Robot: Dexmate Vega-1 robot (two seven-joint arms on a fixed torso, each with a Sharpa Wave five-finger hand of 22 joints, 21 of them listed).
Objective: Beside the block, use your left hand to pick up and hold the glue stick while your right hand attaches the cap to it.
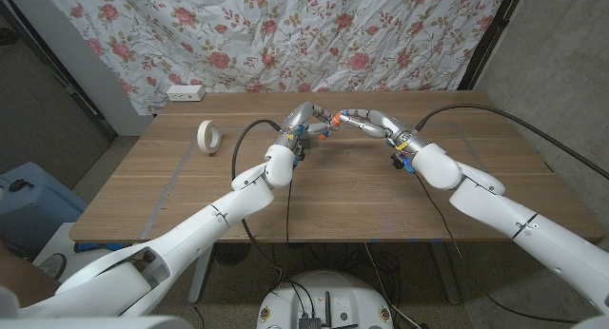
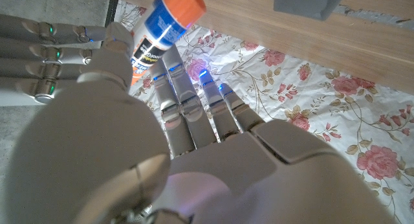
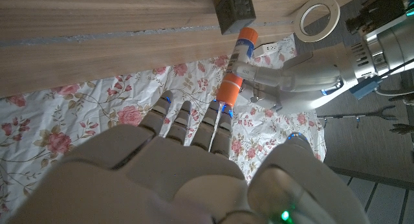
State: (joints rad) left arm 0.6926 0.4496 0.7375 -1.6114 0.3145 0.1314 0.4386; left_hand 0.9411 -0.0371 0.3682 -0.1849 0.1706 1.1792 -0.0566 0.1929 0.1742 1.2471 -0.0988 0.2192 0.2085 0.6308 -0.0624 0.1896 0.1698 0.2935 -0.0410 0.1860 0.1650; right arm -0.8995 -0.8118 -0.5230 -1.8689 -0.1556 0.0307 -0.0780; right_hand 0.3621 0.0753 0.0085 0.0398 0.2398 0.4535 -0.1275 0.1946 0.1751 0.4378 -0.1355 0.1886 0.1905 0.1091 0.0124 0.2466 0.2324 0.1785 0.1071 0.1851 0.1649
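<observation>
Flowered red-and-white cloth backdrop (image 1: pixel 285 34) hangs behind the far edge. Wooden bench (image 1: pixel 190 177) in front of it, light brown, a faint rectangular outline marked on its top.

Both white arms meet above the far middle of the bench. Left robot hand (image 1: pixel 309 120) is raised off the surface and grips the glue stick (image 2: pixel 165 26) between thumb and fingers. Right robot hand (image 1: pixel 366 122) is just to its right, fingertips (image 3: pixel 223 111) touching the near orange end of the stick in the right wrist view. Whether it pinches the cap (image 3: pixel 228 88) or only presses on it, can't tell.

Glue stick: cylindrical, blue-and-white printed label on the body, orange at both ends. It points from one hand towards the other, held in the air well above the bench.

Dark grey square block (image 3: pixel 234 9) sits on the bench under the hands, studs visible on one face.

White roll of tape (image 1: pixel 209 135) stands on its edge on the bench's left part, well apart from the hands.

White power strip (image 1: pixel 186 92) at the far left edge of the bench.
</observation>
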